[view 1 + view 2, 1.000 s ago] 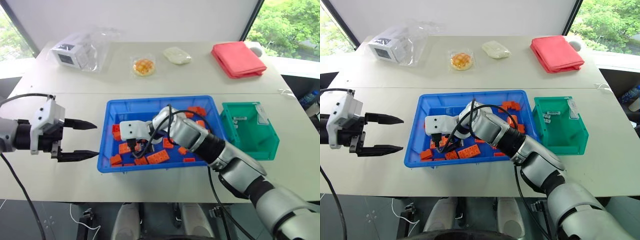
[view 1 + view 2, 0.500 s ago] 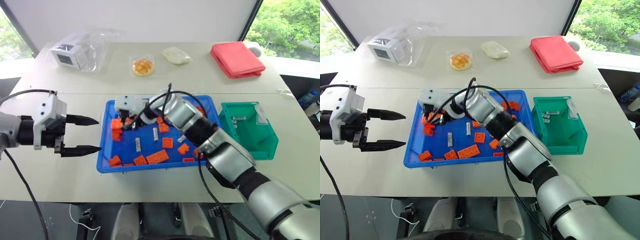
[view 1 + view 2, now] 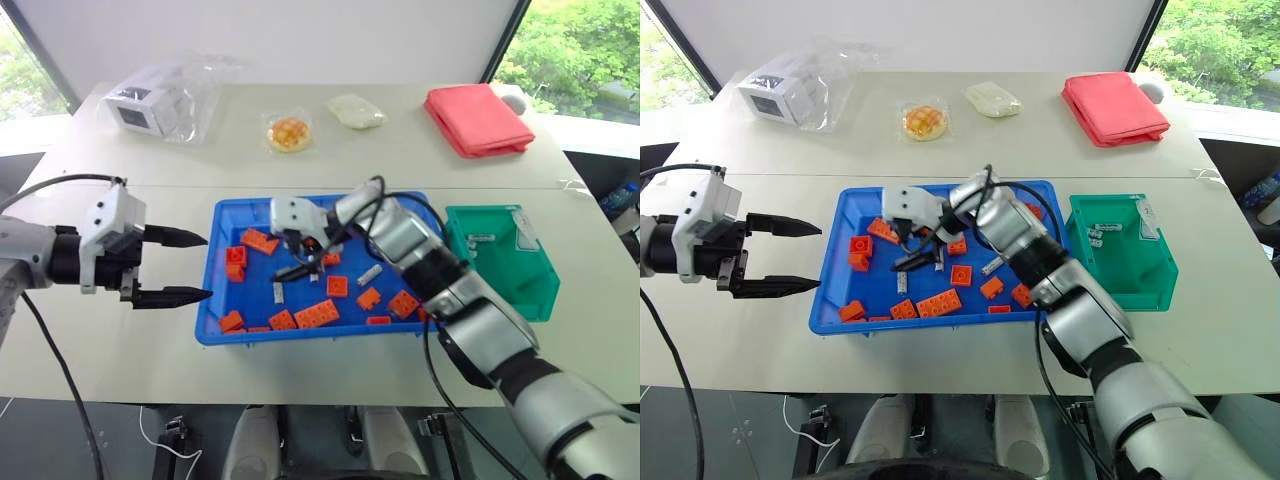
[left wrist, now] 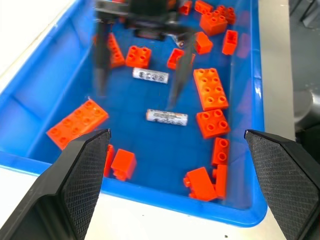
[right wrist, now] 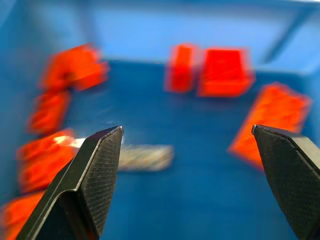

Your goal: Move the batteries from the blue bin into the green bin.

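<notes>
Where head views blur it, left wrist shows right pincer (image 4: 137,75) wide over batteries (image 4: 166,116); left pincer (image 3: 180,267) wide.

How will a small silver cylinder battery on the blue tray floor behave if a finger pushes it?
The silver cylinder battery is round and lies flat on the smooth blue plastic tray, so it probably rolls sideways. Its shiny shell may slip between fingers. It looks stiff.

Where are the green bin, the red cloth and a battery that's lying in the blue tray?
green bin (image 3: 525,292): left eye view, front wall.
red cloth (image 3: 476,118): left eye view, middle of the fold.
battery (image 4: 166,117): left wrist view, middle of its body.
</notes>
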`<state>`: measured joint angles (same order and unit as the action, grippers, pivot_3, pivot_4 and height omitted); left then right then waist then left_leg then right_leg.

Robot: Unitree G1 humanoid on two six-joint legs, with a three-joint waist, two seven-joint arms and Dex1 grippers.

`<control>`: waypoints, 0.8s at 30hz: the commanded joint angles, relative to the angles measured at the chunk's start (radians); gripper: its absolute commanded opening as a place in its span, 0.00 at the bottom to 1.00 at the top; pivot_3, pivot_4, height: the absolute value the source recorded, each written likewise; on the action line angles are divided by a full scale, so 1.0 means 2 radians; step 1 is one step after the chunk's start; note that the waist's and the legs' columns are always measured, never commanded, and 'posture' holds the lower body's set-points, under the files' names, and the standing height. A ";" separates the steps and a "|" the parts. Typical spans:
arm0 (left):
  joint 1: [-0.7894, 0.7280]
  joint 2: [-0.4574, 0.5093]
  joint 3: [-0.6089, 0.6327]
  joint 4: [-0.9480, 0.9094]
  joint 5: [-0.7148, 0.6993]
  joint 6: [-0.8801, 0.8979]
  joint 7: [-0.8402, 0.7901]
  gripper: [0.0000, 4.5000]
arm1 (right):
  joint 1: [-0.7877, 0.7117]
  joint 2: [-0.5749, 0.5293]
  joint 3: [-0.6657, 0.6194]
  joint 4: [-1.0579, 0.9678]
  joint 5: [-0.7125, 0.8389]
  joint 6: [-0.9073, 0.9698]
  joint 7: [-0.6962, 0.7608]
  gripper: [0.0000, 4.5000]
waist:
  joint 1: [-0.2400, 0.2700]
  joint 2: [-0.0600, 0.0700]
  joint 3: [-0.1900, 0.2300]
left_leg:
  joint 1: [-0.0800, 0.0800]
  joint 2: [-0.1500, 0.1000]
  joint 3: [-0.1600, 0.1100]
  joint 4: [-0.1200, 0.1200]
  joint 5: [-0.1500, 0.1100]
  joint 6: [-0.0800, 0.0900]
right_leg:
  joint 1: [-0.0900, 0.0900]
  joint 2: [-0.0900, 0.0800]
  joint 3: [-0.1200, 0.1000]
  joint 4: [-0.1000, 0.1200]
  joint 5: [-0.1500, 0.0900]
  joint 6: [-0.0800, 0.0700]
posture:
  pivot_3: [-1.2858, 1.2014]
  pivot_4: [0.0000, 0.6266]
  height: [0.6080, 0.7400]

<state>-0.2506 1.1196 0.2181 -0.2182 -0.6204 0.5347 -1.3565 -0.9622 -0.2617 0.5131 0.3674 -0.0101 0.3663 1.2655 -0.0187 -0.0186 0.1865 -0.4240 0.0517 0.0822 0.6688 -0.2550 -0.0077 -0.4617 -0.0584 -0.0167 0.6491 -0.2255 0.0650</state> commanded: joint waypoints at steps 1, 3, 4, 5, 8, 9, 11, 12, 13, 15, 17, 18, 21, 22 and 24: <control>-0.010 0.002 0.005 -0.007 -0.004 -0.003 -0.004 1.00 | 0.009 0.000 0.001 -0.029 0.001 -0.005 0.001 0.94 | -0.002 0.000 0.000 | 0.000 0.000 0.000 0.000 0.000 0.000 | 0.000 0.000 0.000 0.000 0.000 0.000 | 0.52 0.24 0.95; -0.013 0.003 0.004 -0.006 -0.005 -0.002 -0.004 1.00 | 0.009 0.008 -0.002 -0.018 -0.004 -0.005 -0.010 0.94 | -0.003 0.000 0.000 | 0.000 0.000 0.000 0.000 0.000 0.000 | 0.000 0.001 0.000 0.000 0.000 0.000 | 0.52 0.24 0.95; -0.016 0.003 0.002 -0.005 -0.004 -0.002 -0.005 1.00 | 0.007 0.013 -0.002 -0.002 -0.009 -0.012 -0.019 0.94 | -0.003 0.000 0.000 | 0.000 0.001 0.000 0.000 0.000 0.000 | 0.000 0.001 0.000 0.000 0.000 0.000 | 0.52 0.24 0.95; -0.019 0.004 0.001 -0.004 -0.004 -0.002 -0.006 1.00 | 0.007 0.017 -0.002 0.010 -0.013 -0.018 -0.025 0.94 | -0.003 0.000 0.000 | 0.001 0.001 0.000 0.000 0.000 0.000 | 0.000 0.001 0.000 0.000 0.000 0.000 | 0.52 0.24 0.95; -0.033 0.007 -0.004 0.003 0.001 -0.004 -0.009 1.00 | 0.013 0.024 0.000 0.030 -0.014 -0.023 -0.024 0.94 | -0.001 0.000 0.000 | 0.001 0.001 0.000 0.000 0.000 0.000 | 0.000 0.001 0.000 0.000 0.000 0.000 | 0.52 0.24 0.95; -0.038 0.007 -0.005 0.006 0.003 -0.004 -0.010 1.00 | 0.016 0.026 0.001 0.032 -0.015 -0.025 -0.025 0.94 | -0.001 0.000 0.000 | 0.001 0.001 0.000 0.000 0.000 0.000 | 0.000 0.001 0.000 0.000 0.000 0.000 | 0.52 0.24 0.95; -0.045 0.009 -0.007 0.012 0.007 -0.006 -0.012 1.00 | 0.021 0.031 -0.001 0.030 -0.011 -0.019 -0.025 0.94 | 0.000 0.000 0.000 | 0.001 0.001 0.000 0.000 0.000 0.000 | 0.000 0.001 0.000 0.000 0.000 0.000 | 0.52 0.24 0.95; -0.047 0.009 -0.007 0.015 0.008 -0.007 -0.012 1.00 | 0.023 0.033 -0.002 0.027 -0.008 -0.016 -0.025 0.94 | 0.001 0.000 0.000 | 0.001 0.001 0.000 0.000 0.000 0.000 | 0.000 0.001 0.000 0.000 0.000 0.000 | 0.52 0.24 0.95; -0.049 0.009 -0.007 0.017 0.010 -0.008 -0.014 1.00 | 0.024 0.035 -0.002 0.026 -0.008 -0.014 -0.025 0.94 | 0.001 0.000 0.000 | 0.001 0.001 0.000 0.000 0.000 0.000 | 0.000 0.001 0.000 0.000 0.000 0.000 | 0.52 0.24 0.95; -0.050 0.009 -0.007 0.020 0.013 -0.010 -0.015 1.00 | 0.025 0.040 0.001 0.036 -0.016 -0.019 -0.035 0.94 | 0.000 0.000 0.000 | 0.001 0.001 0.000 0.000 0.000 0.000 | 0.000 0.001 0.000 0.000 0.000 0.000 | 0.52 0.24 0.95; -0.051 0.008 -0.008 0.020 0.015 -0.012 -0.015 1.00 | 0.026 0.042 0.003 0.043 -0.022 -0.022 -0.040 0.94 | 0.000 0.000 0.000 | 0.001 0.001 0.000 0.000 0.000 0.000 | 0.000 0.001 0.000 0.000 0.000 0.000 | 0.52 0.24 0.95; -0.052 0.008 -0.008 0.021 0.016 -0.013 -0.015 1.00 | 0.026 0.042 0.002 0.043 -0.022 -0.021 -0.040 0.94 | 0.000 0.000 0.000 | 0.001 0.001 0.000 0.000 0.000 0.000 | 0.000 0.001 0.000 0.000 0.000 0.000 | 0.52 0.24 0.95; -0.054 0.007 -0.010 0.024 0.017 -0.015 -0.015 1.00 | 0.024 0.044 -0.006 0.037 -0.014 -0.003 -0.037 0.94 | 0.000 0.000 0.000 | 0.001 0.001 0.000 0.000 0.000 0.000 | 0.000 0.001 0.000 0.000 0.000 0.000 | 0.52 0.24 0.95; -0.056 0.006 -0.011 0.026 0.018 -0.016 -0.015 1.00 | 0.026 0.042 -0.006 0.032 -0.012 -0.003 -0.033 0.94 | 0.000 0.000 0.000 | 0.001 0.001 0.000 0.000 0.000 0.000 | 0.000 0.001 0.000 0.000 0.000 0.000 | 0.52 0.24 0.95; -0.059 0.003 -0.014 0.030 0.021 -0.020 -0.012 1.00 | 0.033 0.038 -0.004 0.023 -0.013 -0.002 -0.029 0.94 | 0.000 0.000 0.000 | 0.001 0.001 0.000 0.000 0.000 0.000 | 0.000 0.001 0.000 0.000 0.000 0.000 | 0.52 0.24 0.95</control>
<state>-0.3492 1.1208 0.1778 -0.1588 -0.5861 0.5126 -1.3833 -0.9031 -0.1831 0.5164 0.4544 -0.0486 0.3621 1.1979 -0.0185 -0.0189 0.1863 -0.4228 0.0529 0.0822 0.6685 -0.2544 -0.0087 -0.4613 -0.0564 -0.0161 0.6497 -0.2255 0.0645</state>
